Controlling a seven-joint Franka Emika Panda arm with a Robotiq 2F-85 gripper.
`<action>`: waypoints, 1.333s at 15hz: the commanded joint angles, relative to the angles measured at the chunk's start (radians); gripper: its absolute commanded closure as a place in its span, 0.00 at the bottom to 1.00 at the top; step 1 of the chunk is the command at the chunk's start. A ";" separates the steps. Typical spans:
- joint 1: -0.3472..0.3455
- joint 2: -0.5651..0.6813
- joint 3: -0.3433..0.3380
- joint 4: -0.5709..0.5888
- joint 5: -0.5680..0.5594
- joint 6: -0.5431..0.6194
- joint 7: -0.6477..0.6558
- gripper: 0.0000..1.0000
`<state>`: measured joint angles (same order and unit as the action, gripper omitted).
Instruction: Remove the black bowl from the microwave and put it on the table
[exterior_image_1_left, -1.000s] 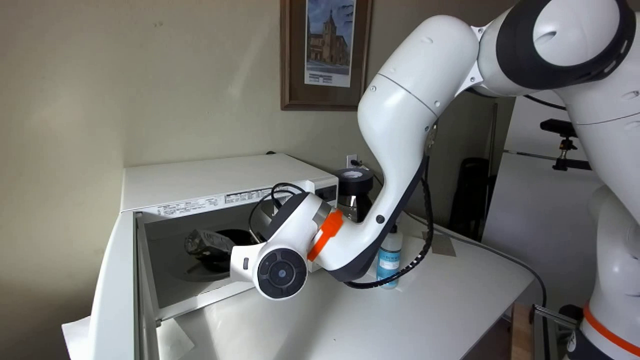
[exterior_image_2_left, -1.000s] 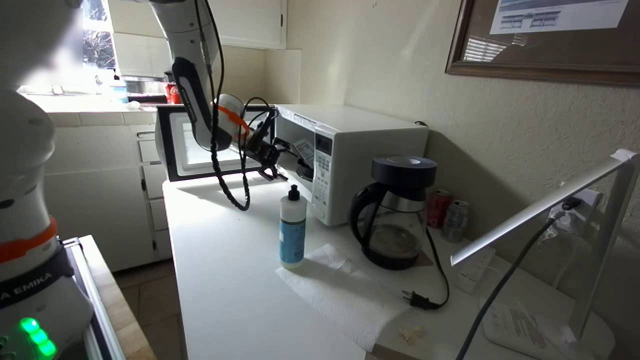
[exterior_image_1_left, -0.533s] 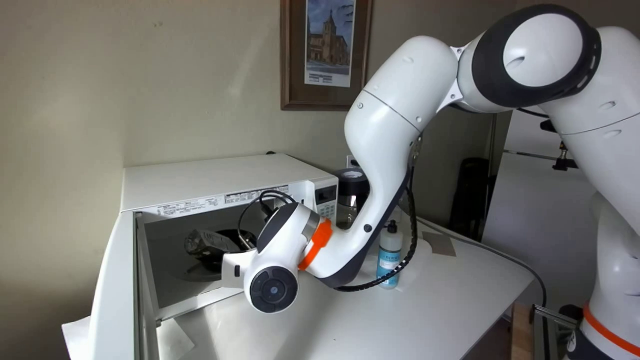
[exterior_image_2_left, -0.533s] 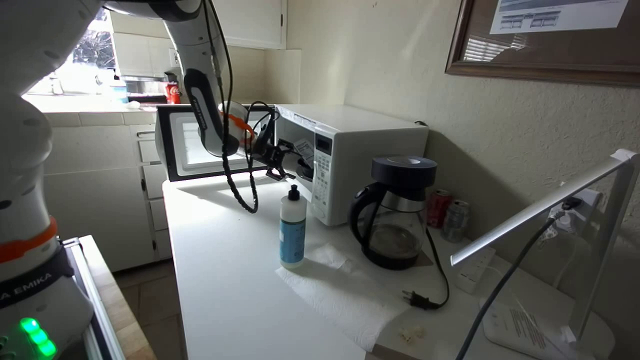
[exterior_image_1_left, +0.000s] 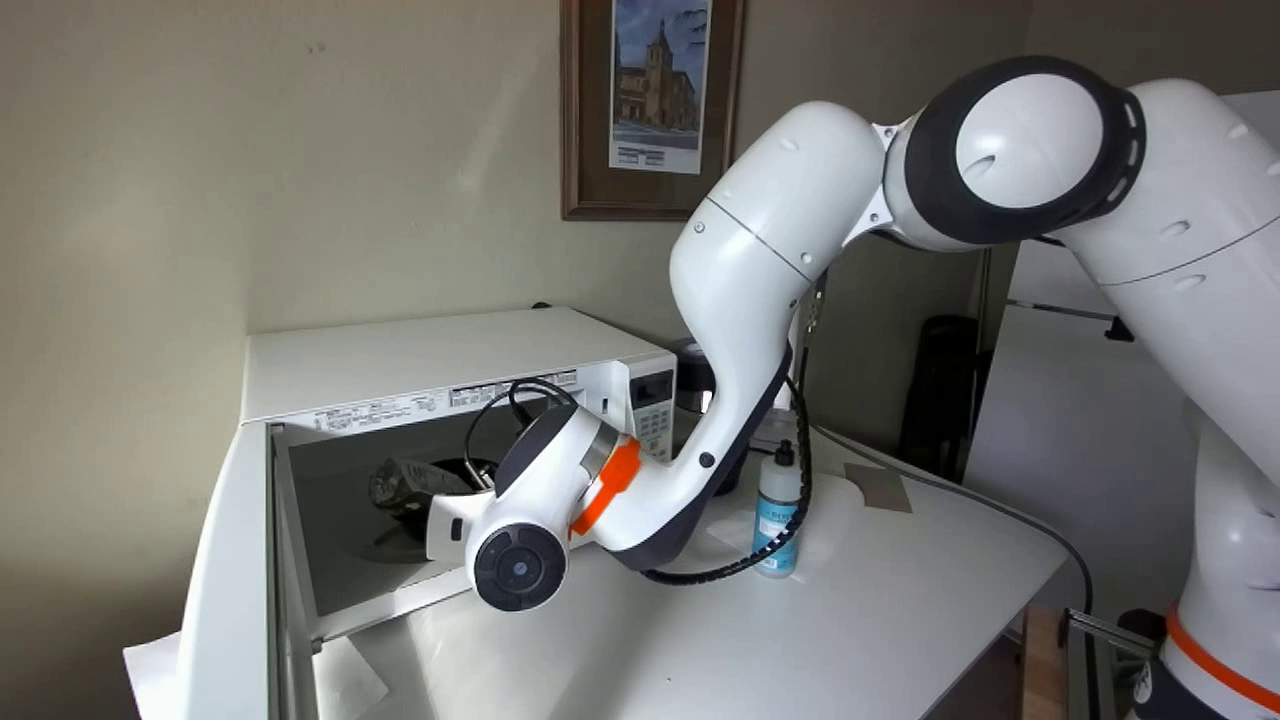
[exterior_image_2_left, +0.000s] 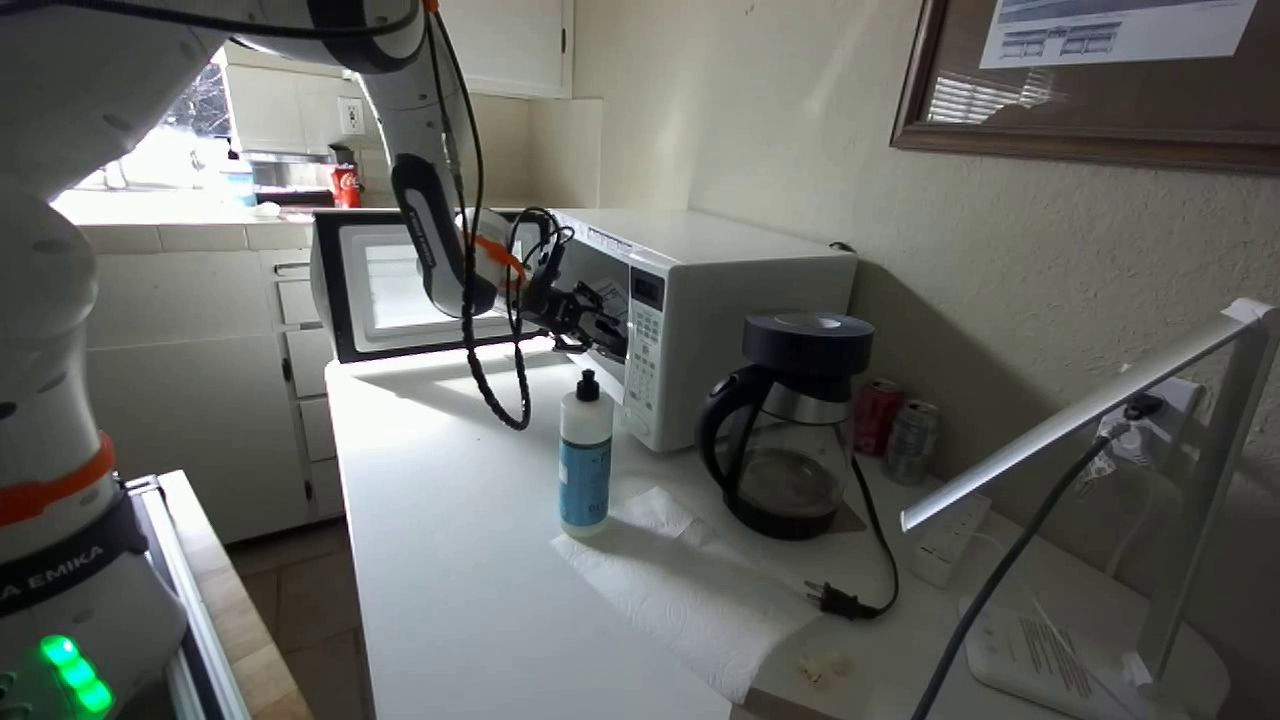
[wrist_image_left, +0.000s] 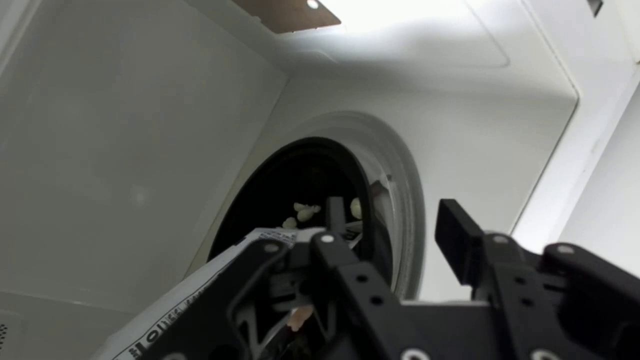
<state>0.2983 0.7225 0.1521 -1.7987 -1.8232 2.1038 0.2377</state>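
The black bowl (wrist_image_left: 305, 172) rests on the turntable inside the microwave (exterior_image_2_left: 740, 270), whose door stands wide. A printed bag (wrist_image_left: 195, 290) and several pale popcorn pieces lie in the bowl. My gripper (wrist_image_left: 394, 215) straddles the bowl's near rim in the wrist view: one finger is inside the bowl, the other outside. The jaws are part way together, with a gap between the outer finger and the rim. In an exterior view the gripper (exterior_image_2_left: 598, 332) reaches into the oven opening. The wrist hides the fingers and part of the bowl (exterior_image_1_left: 410, 522) in an exterior view. The white table (exterior_image_1_left: 720, 640) extends before the oven.
A blue-labelled bottle (exterior_image_2_left: 585, 460) stands on the table near the arm's cable. Beyond it are a coffee jug (exterior_image_2_left: 785, 430), a paper towel (exterior_image_2_left: 690, 590) and a lamp (exterior_image_2_left: 1090, 410). The microwave door (exterior_image_1_left: 225, 580) and the cavity walls flank the gripper.
The arm has moved further into the microwave opening, the gripper now reaching the bowl. The jaws have come closer together. Bowl, bag and door have not visibly moved.
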 joint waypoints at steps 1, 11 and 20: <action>-0.012 0.062 0.018 0.071 -0.029 0.008 0.010 0.59; -0.017 0.134 0.020 0.179 -0.034 0.066 0.005 0.72; -0.003 0.069 0.039 0.121 -0.021 0.094 0.013 0.98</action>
<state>0.2947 0.8341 0.1752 -1.6283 -1.8351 2.1772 0.2376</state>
